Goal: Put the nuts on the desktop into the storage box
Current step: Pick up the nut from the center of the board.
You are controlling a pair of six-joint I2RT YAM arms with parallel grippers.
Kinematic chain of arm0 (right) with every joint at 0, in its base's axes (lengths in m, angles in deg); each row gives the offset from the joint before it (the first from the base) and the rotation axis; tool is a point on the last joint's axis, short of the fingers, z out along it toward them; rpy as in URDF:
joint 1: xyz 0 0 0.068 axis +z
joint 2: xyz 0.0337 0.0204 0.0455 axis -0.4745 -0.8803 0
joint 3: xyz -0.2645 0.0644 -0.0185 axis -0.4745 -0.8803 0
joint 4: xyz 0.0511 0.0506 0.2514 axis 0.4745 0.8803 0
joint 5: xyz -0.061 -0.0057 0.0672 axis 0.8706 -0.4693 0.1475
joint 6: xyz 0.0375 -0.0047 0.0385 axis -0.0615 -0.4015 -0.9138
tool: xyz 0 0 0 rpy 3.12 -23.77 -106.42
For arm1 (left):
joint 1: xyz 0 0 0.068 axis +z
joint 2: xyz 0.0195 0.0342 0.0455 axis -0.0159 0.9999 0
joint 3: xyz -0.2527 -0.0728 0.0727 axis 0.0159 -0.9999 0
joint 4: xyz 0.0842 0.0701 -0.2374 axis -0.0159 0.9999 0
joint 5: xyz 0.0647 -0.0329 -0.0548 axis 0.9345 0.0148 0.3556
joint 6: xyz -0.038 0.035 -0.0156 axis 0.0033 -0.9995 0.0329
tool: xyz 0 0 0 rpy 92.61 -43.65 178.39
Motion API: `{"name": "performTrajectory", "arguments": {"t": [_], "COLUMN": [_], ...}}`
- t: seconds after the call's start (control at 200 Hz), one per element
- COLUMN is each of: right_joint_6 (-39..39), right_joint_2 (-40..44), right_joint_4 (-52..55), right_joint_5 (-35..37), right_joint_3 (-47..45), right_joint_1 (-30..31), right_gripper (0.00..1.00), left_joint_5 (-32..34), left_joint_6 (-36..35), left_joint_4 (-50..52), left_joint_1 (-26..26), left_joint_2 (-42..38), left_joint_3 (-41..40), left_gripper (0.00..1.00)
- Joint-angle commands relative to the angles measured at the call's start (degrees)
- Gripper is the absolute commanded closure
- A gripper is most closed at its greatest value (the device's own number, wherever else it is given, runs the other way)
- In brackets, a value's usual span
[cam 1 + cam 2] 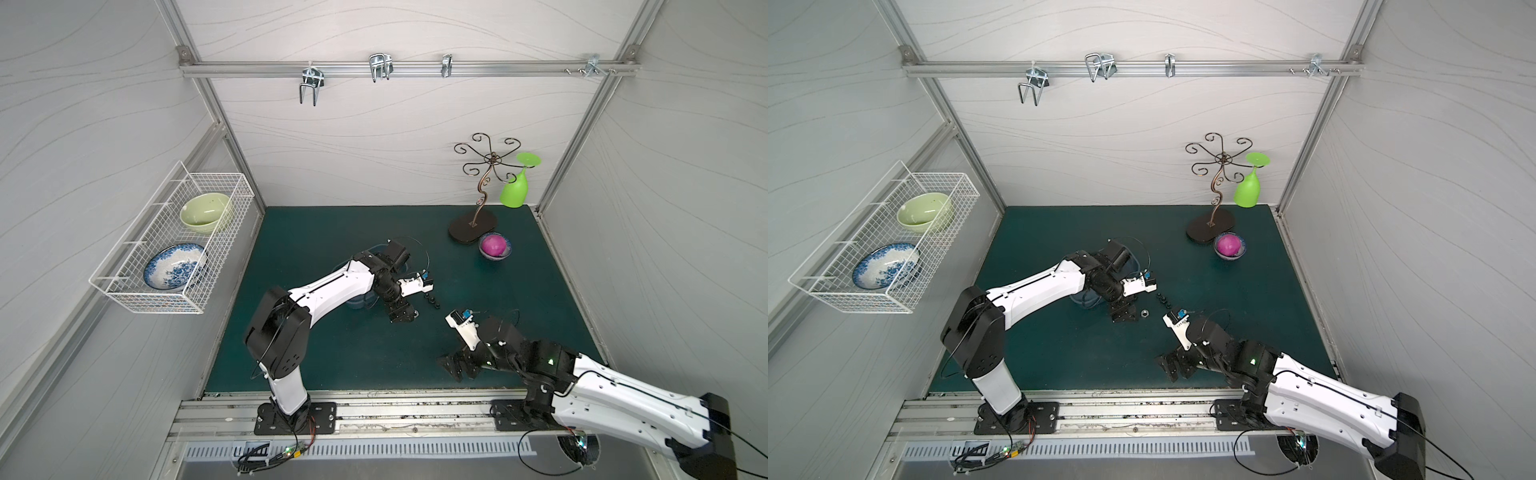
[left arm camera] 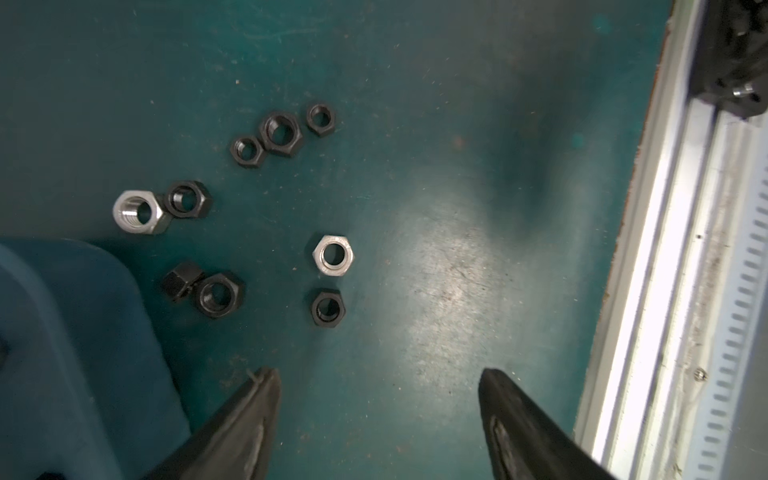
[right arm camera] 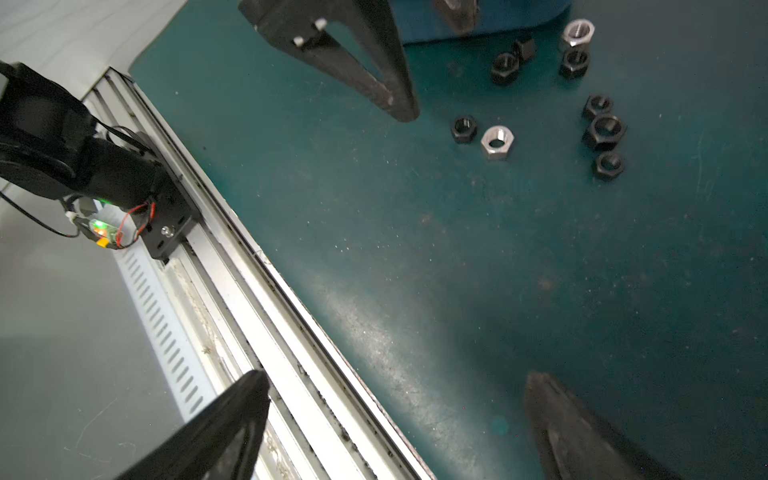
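Nuts (image 2: 333,254): nine loose on tabletop (image 2: 415,124), three o'clock of storage box (image 2: 62,332); box contents hidden. Left jaws, right jaws apart, empty. Most work likely left.

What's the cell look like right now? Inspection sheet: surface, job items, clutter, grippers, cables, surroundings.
Surface: desktop dark teal, scuffed, dusty.
Job's things: nine nuts loose on the desktop, seven black, two silver; storage box beside them, contents hidden.
Clutter: small bowl holding a magenta ball; scroll stand with an inverted green glass.
Grippers: left gripper open, empty, near the nuts; right gripper open, empty.
Cables: black cable loop at each wrist; no snag seen.
Surroundings: wire basket on the side wall holding a green bowl and a blue-patterned bowl; hooks on the rear rail.
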Motion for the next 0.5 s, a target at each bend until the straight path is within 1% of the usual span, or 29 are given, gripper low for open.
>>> {"name": "performTrajectory", "arguments": {"t": [0.0,0.2,0.365,0.495], "right_joint_6": [-0.6,1.4,4.6,6.8], "right_joint_2": [0.5,1.6,5.0,7.8], "right_joint_4": [-1.1,-6.3,-11.7,-14.4], "right_joint_5": [0.4,4.9,8.6,10.7], "right_joint_3": [-1.5,-4.7,-8.4,-10.7], "right_joint_1": [0.3,0.5,0.9,1.1], "right_gripper": [0.01,0.01,0.01,0.01], "left_joint_5": [2.5,2.7,4.8,4.0], "left_joint_6": [1.9,2.7,2.4,2.9], "left_joint_4": [-3.3,-5.8,-8.8,-11.2], "left_joint_1": [-1.0,-1.7,-1.9,-1.9], "left_joint_2": [2.1,3.8,4.5,5.6], "left_joint_3": [-0.8,-3.0,-4.6,-6.0], "left_gripper": [0.21,0.23,0.24,0.25]}}
